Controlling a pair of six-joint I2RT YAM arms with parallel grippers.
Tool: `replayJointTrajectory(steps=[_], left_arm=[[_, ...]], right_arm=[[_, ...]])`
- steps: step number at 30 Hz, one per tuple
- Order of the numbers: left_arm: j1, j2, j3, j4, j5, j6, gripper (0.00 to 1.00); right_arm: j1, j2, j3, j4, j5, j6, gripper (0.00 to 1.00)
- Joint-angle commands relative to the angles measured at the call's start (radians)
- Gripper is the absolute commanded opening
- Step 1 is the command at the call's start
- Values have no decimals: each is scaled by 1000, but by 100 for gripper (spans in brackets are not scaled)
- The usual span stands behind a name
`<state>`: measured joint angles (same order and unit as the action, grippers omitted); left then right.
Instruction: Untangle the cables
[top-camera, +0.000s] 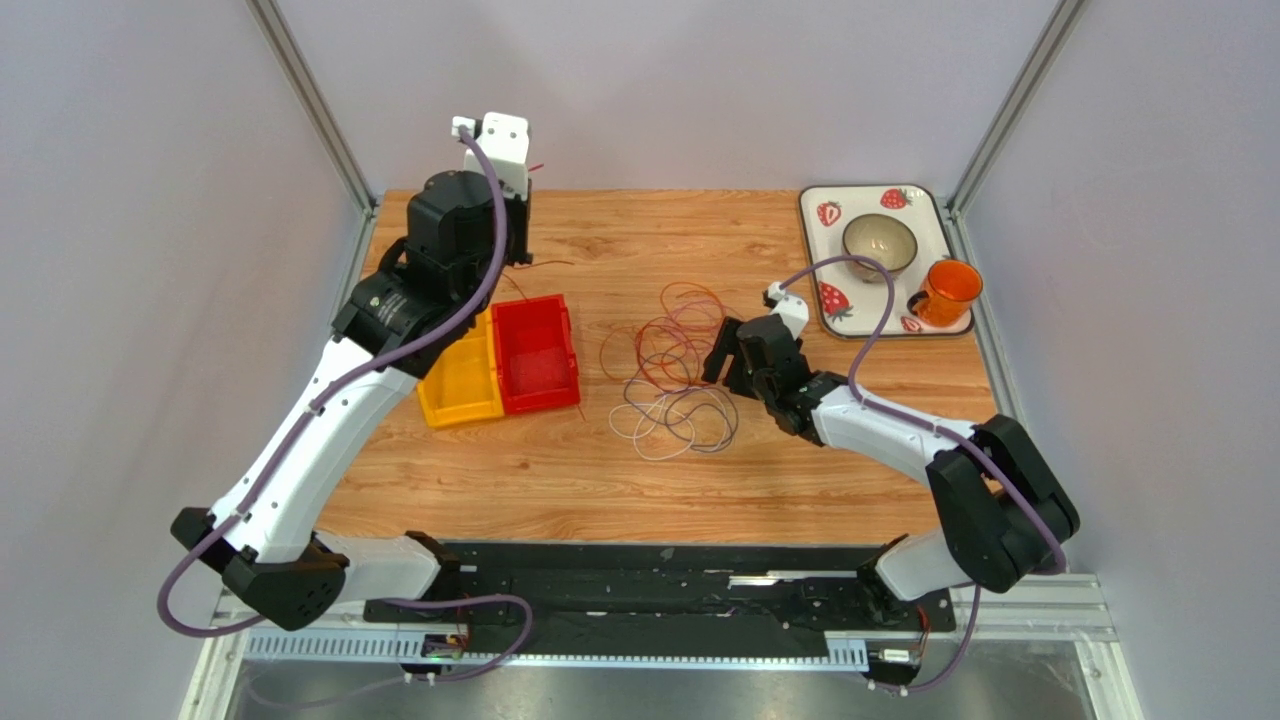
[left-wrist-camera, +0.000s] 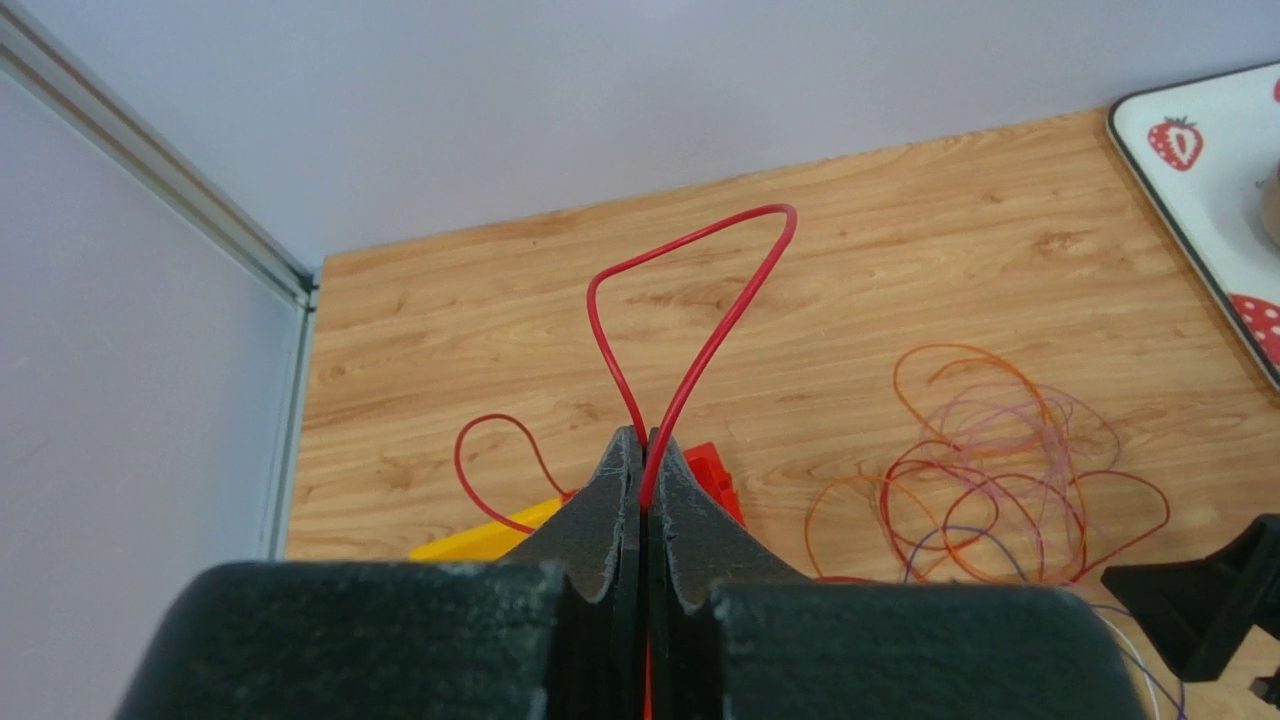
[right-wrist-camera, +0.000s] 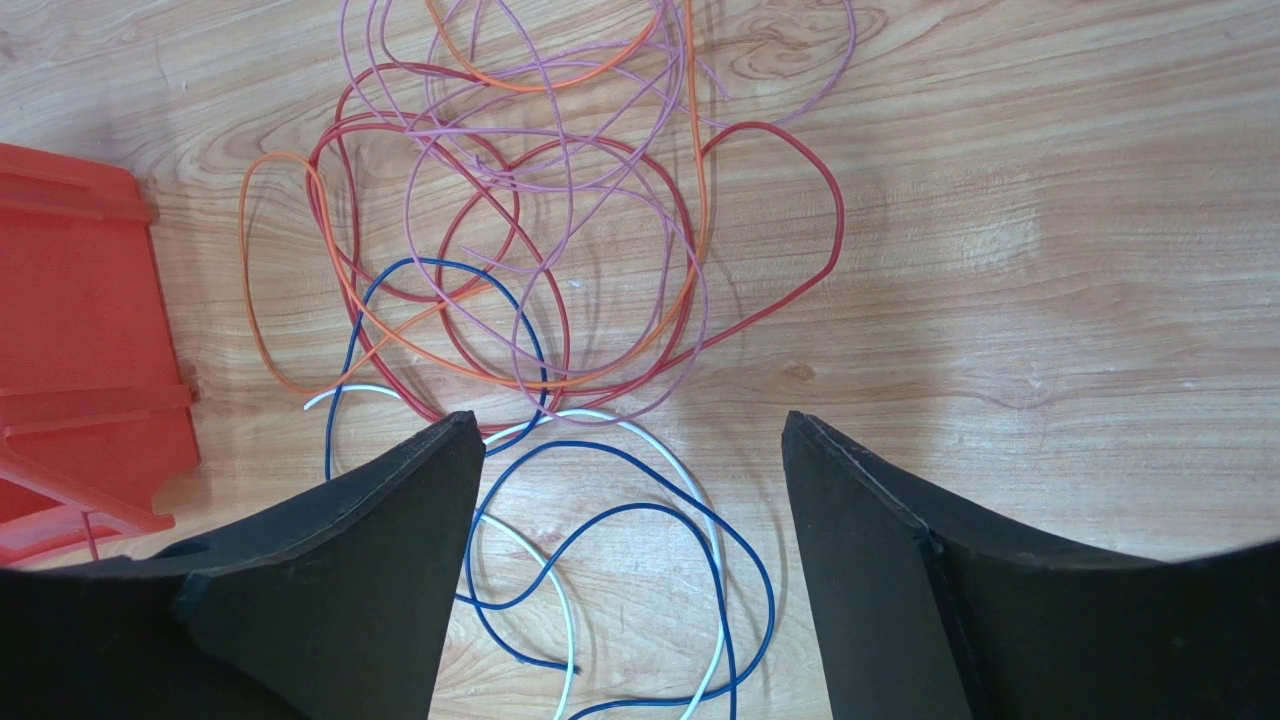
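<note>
The cables, a loose pile of very thin plastic-coated wires in red, orange, pale purple, blue and white, lie in the middle of the wooden table. Their loops cross one over the other many times. I judge them very light and soft, with a little spring, so a pull on one loop can drag the whole pile along. They are also thin and smooth, and may slip out of the pads unless the pinch is firm and low at the table.

One long red wire is apart from the pile. The left gripper is clenched on it at the far left of the table, and a loop stands up from the closed jaws.

The right gripper hangs released, jaws wide, just over the near edge of the pile, above blue and white loops. A good place to take hold seems an outer loop that few others cross, such as the blue one.

A red plastic bin and a yellow bin stand left of the pile.
</note>
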<state>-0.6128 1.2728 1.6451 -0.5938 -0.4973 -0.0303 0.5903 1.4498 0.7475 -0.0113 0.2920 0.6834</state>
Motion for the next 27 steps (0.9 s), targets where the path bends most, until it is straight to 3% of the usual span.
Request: replayJointTrajectory(steps=[1,6,13,18,27], left_arm=[[51,-16,-88,52,80,-39,0],[59,-23,-182,51,160,-128,0],[64,-110,-431,106,233,-276,0],[93,-125,-501,123,276,-342,0],[301,-43,-582,245,537,-442,0]], right_arm=[[-3,-5,38,16,3,-10,77],[-4,-5,38,16,3,-10,77],[-4,-3,38,16,1,-10,77],[-3,-5,38,16,1,-10,77],[-3,-5,36,14,-2,-10,77]])
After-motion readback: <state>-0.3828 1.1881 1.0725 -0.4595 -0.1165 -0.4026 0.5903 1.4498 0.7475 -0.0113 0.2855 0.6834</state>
